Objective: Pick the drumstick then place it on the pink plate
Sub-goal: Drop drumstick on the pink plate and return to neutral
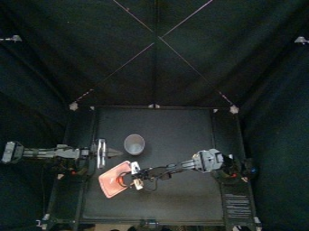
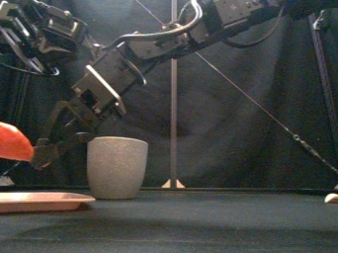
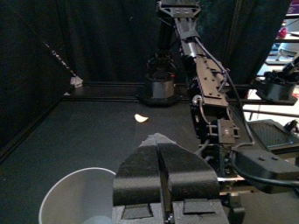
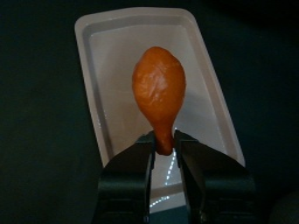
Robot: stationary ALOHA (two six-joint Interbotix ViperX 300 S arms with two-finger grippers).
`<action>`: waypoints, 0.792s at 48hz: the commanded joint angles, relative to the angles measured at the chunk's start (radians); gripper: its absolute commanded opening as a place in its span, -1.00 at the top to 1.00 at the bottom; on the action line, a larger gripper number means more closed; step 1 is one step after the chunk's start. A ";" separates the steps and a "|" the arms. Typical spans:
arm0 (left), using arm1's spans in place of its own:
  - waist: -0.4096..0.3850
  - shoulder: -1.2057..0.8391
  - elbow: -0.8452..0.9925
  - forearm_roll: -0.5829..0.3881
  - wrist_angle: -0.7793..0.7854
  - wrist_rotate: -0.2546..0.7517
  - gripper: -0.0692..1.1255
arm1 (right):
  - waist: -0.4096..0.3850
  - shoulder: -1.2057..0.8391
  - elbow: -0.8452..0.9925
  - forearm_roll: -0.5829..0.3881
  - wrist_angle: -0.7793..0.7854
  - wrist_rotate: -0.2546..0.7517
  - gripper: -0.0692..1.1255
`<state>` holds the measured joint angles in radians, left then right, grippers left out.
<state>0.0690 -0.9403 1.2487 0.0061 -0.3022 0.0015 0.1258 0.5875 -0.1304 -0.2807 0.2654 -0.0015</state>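
Cup [image 2: 118, 166] beside plate [image 4: 96, 61], drumstick [image 4: 159, 83] overhead

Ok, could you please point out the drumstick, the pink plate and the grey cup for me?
drumstick [image 4: 159, 83], right wrist view, its fat meaty end.
pink plate [image 4: 114, 61], right wrist view, bare floor beside the drumstick.
grey cup [image 2: 117, 166], front view, middle of its side wall.

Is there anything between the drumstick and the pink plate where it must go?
Nothing visible. The right gripper holds the drumstick above the pink plate, whose surface beneath is bare. The grey cup stands apart, behind the plate.
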 commanded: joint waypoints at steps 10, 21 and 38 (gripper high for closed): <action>0.005 0.003 -0.011 0.002 -0.015 0.003 0.85 | -0.005 -0.025 -0.040 0.018 -0.005 0.009 -0.40; 0.003 0.003 -0.005 -0.002 -0.015 0.002 0.85 | -0.014 -0.044 -0.029 0.048 -0.017 0.015 -0.47; 0.003 0.002 0.003 0.000 -0.015 0.002 0.85 | -0.038 -0.256 0.213 0.078 -0.189 0.023 -0.47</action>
<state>0.0706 -0.9403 1.2640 0.0061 -0.3083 0.0031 0.0982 0.4433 0.0276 -0.2163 0.1381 0.0199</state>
